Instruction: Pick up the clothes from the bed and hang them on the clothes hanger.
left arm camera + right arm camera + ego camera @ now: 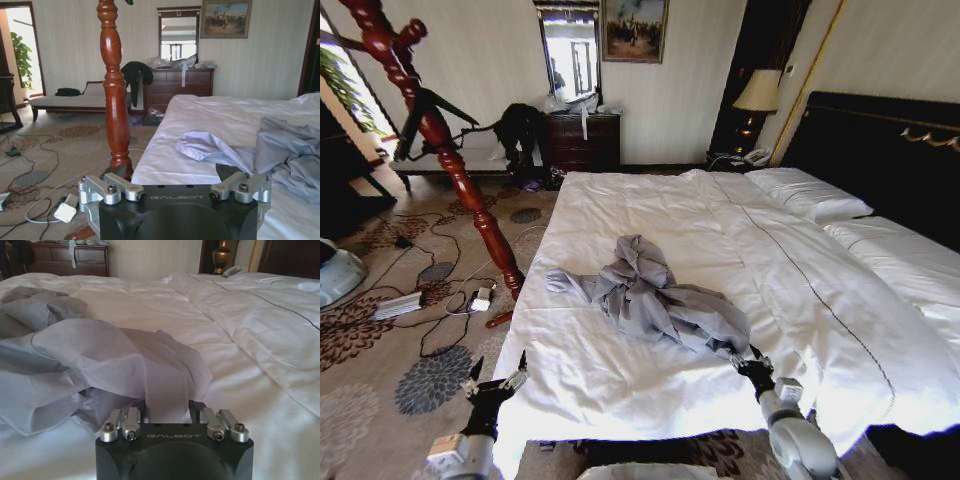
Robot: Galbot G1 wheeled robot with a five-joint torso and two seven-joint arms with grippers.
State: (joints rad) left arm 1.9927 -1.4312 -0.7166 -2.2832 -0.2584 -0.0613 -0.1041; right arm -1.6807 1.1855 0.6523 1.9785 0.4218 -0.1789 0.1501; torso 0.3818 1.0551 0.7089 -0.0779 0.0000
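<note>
The clothes [655, 298], a light grey-lavender shirt, lie crumpled on the white bed [650, 205] near its front edge. One sleeve [210, 146] trails toward the bed's left side. At the shirt's near right corner, my right gripper [752, 363] is closing on a fold of the shirt [167, 385], which runs down between its fingers. My left gripper [492, 382] hangs open at the bed's front left corner, a little short of the sleeve and holding nothing. A black clothes hanger [438, 104] hangs on the red wooden stand at the left.
The stand's turned post [470, 195] rises close to the bed's left edge. Cables, a power strip [398, 305] and an adapter [65, 212] litter the carpet there. A dresser [582, 140] with a black garment [520, 128] stands by the far wall. A dark headboard [880, 150] lies to the right.
</note>
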